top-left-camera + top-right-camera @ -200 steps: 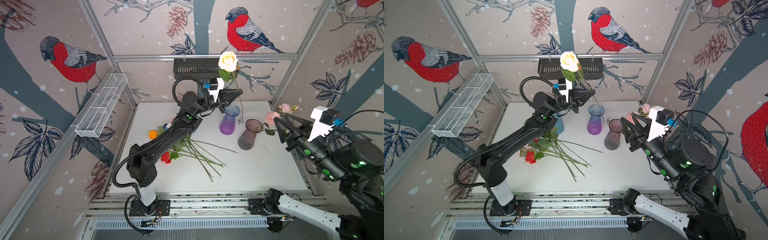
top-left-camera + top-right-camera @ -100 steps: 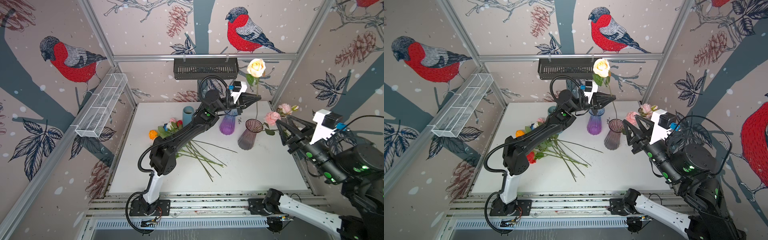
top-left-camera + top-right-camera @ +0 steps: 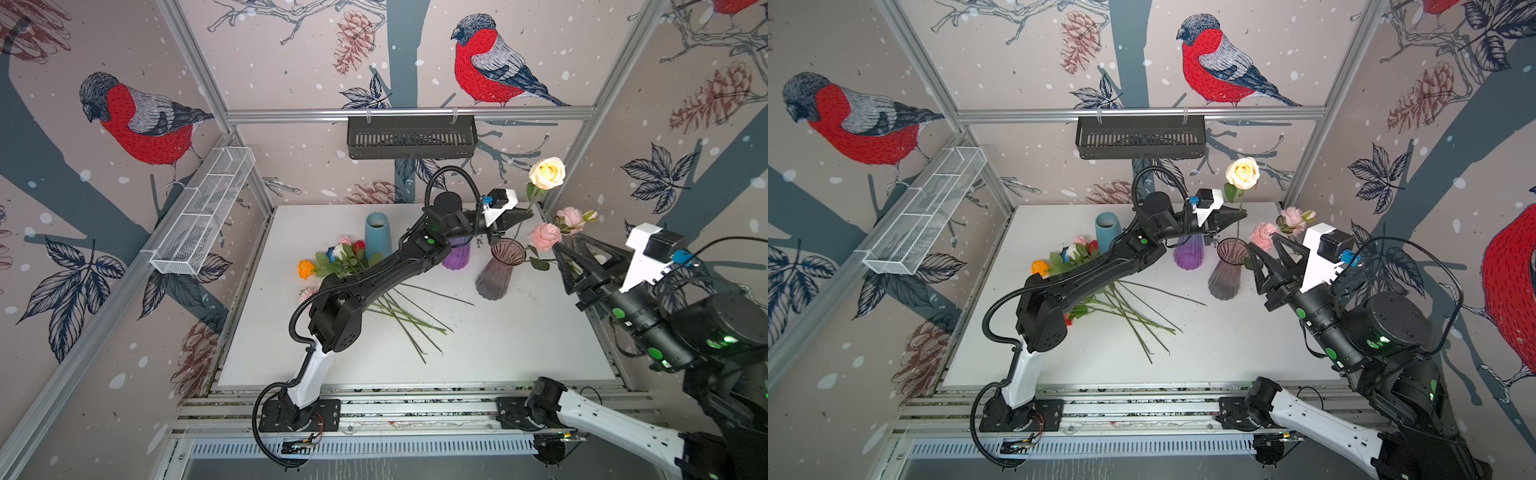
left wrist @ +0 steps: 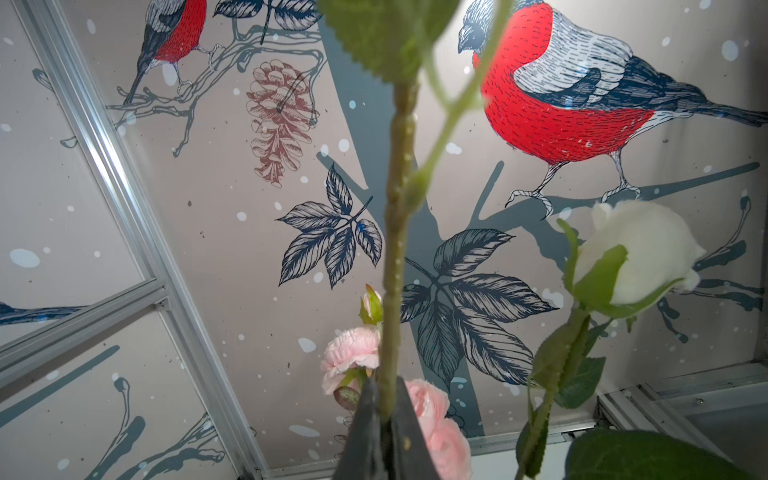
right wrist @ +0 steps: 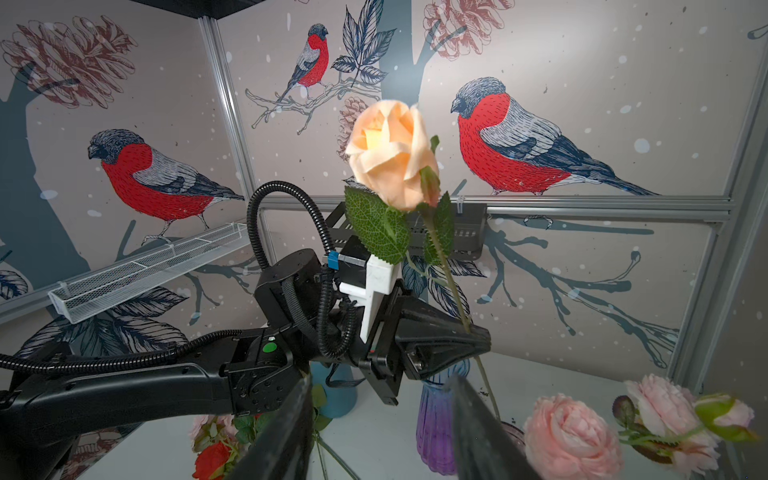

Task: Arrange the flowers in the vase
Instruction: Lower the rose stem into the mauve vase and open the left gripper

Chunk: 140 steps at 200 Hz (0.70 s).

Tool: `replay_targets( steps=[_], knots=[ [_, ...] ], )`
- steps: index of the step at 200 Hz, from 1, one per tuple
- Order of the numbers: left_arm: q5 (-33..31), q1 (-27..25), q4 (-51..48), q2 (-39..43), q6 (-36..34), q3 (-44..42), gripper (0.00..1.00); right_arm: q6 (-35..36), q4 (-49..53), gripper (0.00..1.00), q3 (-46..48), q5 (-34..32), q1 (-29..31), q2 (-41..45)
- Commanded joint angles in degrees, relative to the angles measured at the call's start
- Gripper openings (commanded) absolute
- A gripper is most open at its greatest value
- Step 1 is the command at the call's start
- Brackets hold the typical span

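My left gripper (image 3: 527,214) (image 3: 1241,214) (image 4: 388,409) is shut on the green stem (image 4: 397,208) of a cream-peach rose (image 3: 547,172) (image 3: 1242,172) (image 5: 392,158), which it holds upright. The stem's lower end hangs at the mouth of a smoky ribbed vase (image 3: 496,270) (image 3: 1227,270). More flowers (image 3: 345,257) (image 3: 1075,253) lie in a pile on the table's left half. My right gripper (image 3: 567,243) (image 3: 1262,241) (image 5: 382,432) is open and holds nothing, just right of that vase. Beside it are pink flowers (image 3: 544,236) (image 5: 571,436).
A purple vase (image 3: 456,257) (image 3: 1188,253) and a blue vase (image 3: 378,235) (image 3: 1108,230) stand at the back. A black basket (image 3: 411,137) hangs on the rear rail and a white wire shelf (image 3: 203,212) on the left wall. A white rose bud (image 4: 640,253) shows close in the left wrist view.
My left arm has swung right with the rose, from above the purple vase to above the smoky vase. The right gripper has stayed almost still.
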<state>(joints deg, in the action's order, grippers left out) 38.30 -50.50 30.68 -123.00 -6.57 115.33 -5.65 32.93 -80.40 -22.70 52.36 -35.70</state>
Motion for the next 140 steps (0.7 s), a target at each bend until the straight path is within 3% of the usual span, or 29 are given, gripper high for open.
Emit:
replay_targets(
  steps=[1,8,16,37,48,63,111,140],
  knots=[
    [-1.55,-0.04,0.98,-0.57,-1.46,-0.91,0.0,0.12,-1.46,0.53,0.4,-0.47,0.04,0.28],
    [-1.64,0.03,0.73,-0.73,-1.19,-1.36,0.02,-0.04,-1.4,0.53,0.5,-0.42,0.04,0.28],
    [-1.87,0.05,0.2,-0.83,-0.86,-1.8,0.13,-0.15,-1.37,0.53,0.51,-0.3,0.07,0.23],
    [-1.54,0.25,-1.59,-0.3,-0.62,-3.45,0.62,-0.26,-1.11,0.53,0.6,-0.24,0.06,0.31],
    [-1.57,0.48,-1.22,0.61,-0.13,-5.42,0.76,-0.33,-1.02,0.53,0.6,-0.31,0.09,0.45],
    [-1.69,0.88,0.52,2.47,0.46,-8.99,0.83,-0.33,-1.11,0.53,0.9,-0.5,0.14,0.63],
    [-1.59,2.15,4.02,10.43,1.48,-22.13,0.92,-0.59,-1.37,0.53,1.81,-0.54,0.28,0.56],
    [0.6,2.77,0.96,14.37,1.33,-26.6,0.98,-0.5,-2.05,0.53,1.83,-0.05,0.31,-0.48]
  ],
)
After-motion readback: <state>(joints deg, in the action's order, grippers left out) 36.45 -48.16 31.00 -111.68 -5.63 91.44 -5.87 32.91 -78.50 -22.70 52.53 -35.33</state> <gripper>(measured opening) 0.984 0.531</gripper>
